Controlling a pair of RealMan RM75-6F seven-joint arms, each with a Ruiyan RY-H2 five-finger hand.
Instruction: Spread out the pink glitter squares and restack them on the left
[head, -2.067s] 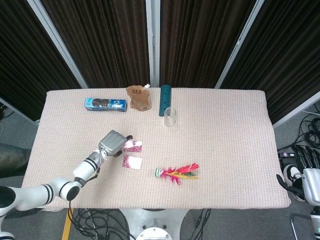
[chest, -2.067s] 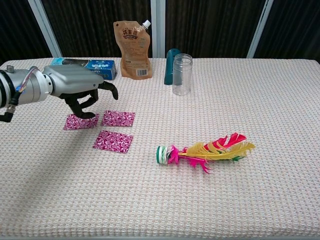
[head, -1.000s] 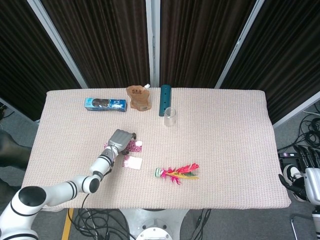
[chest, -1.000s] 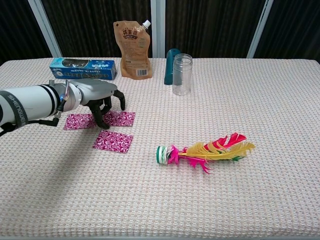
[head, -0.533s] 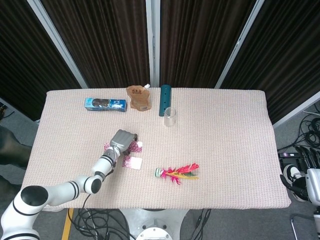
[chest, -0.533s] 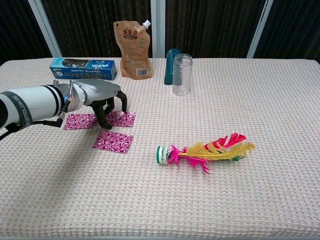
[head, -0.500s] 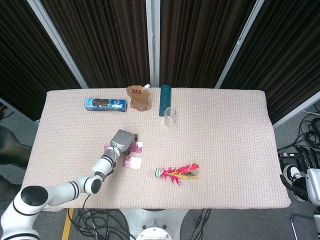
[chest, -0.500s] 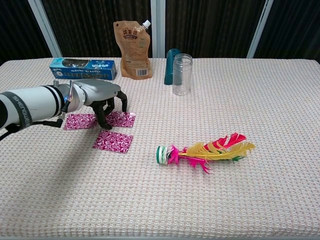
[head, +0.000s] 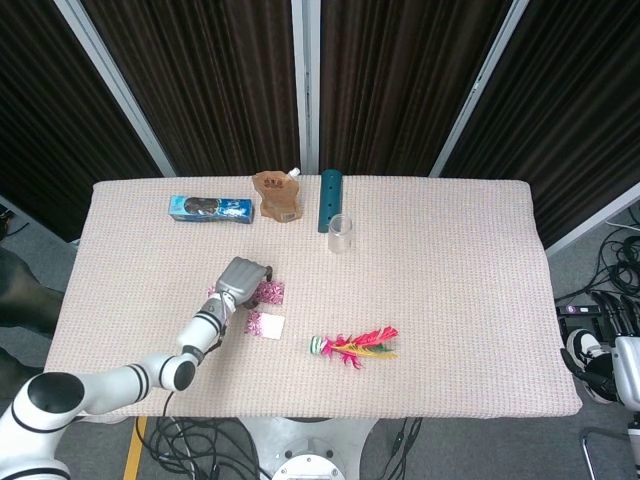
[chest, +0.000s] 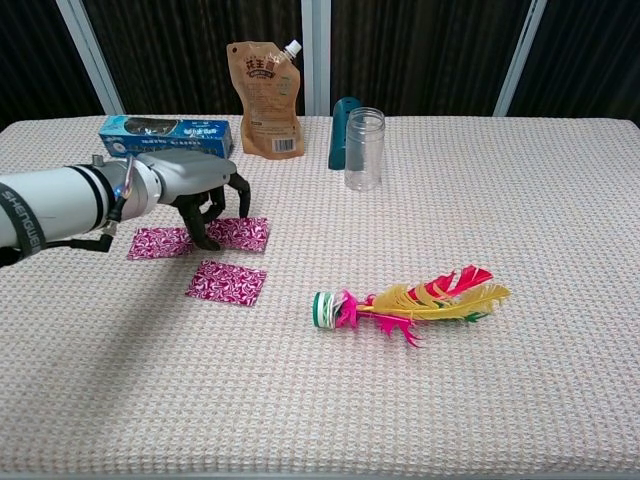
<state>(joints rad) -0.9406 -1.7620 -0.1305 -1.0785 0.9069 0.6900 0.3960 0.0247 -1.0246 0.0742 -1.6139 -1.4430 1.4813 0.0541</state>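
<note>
Three pink glitter squares lie spread on the table's left half. In the chest view, one square (chest: 157, 242) is at the left, a second (chest: 243, 232) to its right, and a third (chest: 226, 282) lies in front. My left hand (chest: 195, 188) hangs over the gap between the two rear squares, its fingertips (chest: 203, 240) pinching the left edge of the right square (head: 269, 292), which sits slightly raised. In the head view, the left hand (head: 240, 279) covers most of the left square. My right hand (head: 612, 330) hangs off the table's right edge, holding nothing.
A feather shuttlecock (chest: 410, 300) lies right of the squares. Along the back stand a blue box (chest: 167, 135), a brown spouted pouch (chest: 266, 100), a teal cylinder (chest: 343, 120) and a clear jar (chest: 364, 148).
My left hand moved from the left square to the right one and closed its fingertips on that square's left edge. The square has shifted slightly and lost its glare.
</note>
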